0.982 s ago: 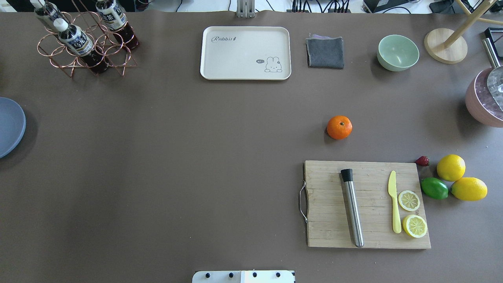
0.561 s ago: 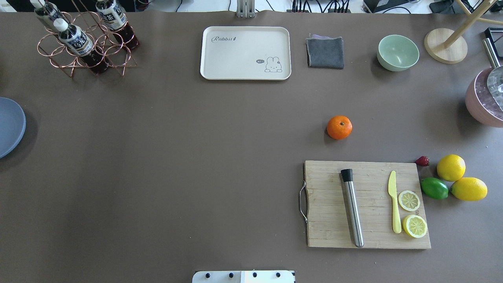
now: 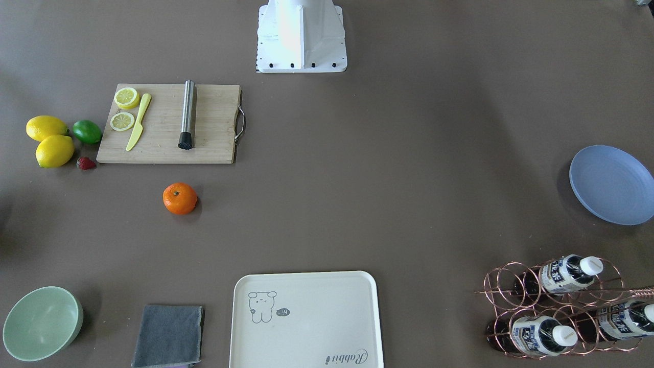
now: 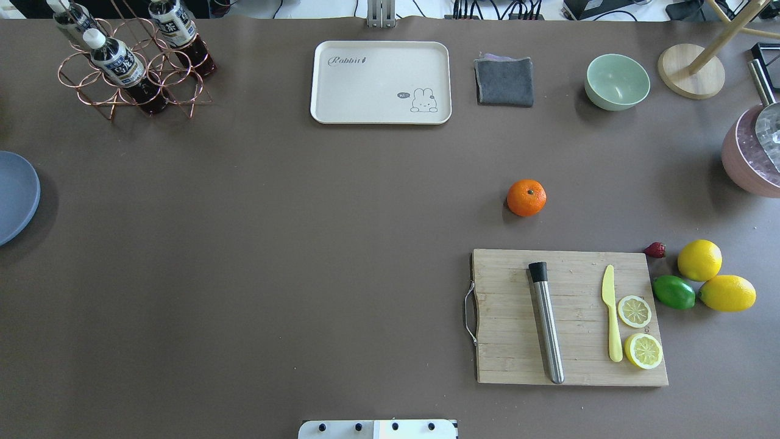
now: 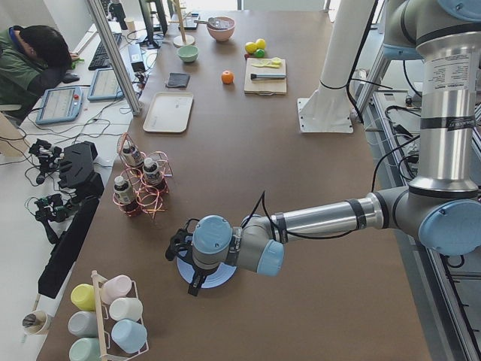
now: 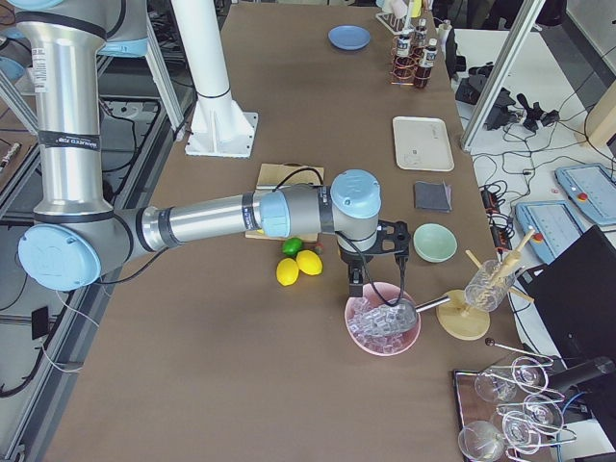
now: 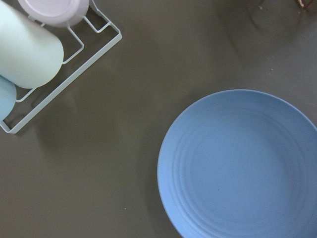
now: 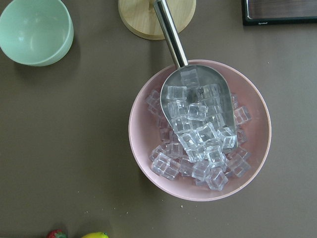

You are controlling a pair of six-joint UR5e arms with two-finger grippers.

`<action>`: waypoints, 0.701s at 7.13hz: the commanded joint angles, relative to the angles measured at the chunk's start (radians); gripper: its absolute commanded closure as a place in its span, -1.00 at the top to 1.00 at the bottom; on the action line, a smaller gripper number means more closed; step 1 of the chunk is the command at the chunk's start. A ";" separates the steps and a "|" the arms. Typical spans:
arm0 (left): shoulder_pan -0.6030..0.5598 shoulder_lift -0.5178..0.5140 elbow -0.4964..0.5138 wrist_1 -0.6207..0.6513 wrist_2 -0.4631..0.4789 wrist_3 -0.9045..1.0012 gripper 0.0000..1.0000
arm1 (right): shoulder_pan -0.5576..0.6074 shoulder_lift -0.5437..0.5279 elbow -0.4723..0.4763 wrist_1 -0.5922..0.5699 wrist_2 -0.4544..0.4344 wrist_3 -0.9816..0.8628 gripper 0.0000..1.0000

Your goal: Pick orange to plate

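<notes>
Notably, both the left gripper (image 5: 180, 252) and right gripper (image 6: 377, 262) are spread; the round orange (image 4: 526, 197), well apart from the plate (image 3: 610, 184), could roll if nudged.

The cream tray (image 4: 381, 82) reads "Rabbit" in cursive — the 3 bottles (image 4: 114, 59) carry labels (too small to read).

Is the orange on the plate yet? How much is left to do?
Not yet; nothing is done. The orange sits on the table by the cutting board, far from the empty plate. Nothing is touching it. Left: grab, carry, set down.
</notes>
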 commanded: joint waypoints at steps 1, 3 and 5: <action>0.000 -0.004 0.103 -0.031 -0.057 -0.003 0.96 | -0.024 0.014 0.013 0.000 -0.001 0.038 1.00; 0.000 -0.018 0.152 -0.030 -0.132 -0.074 0.96 | -0.030 0.022 0.027 0.000 -0.001 0.058 1.00; 0.003 -0.071 0.232 -0.028 -0.135 -0.099 0.96 | -0.033 0.022 0.038 0.000 -0.001 0.071 1.00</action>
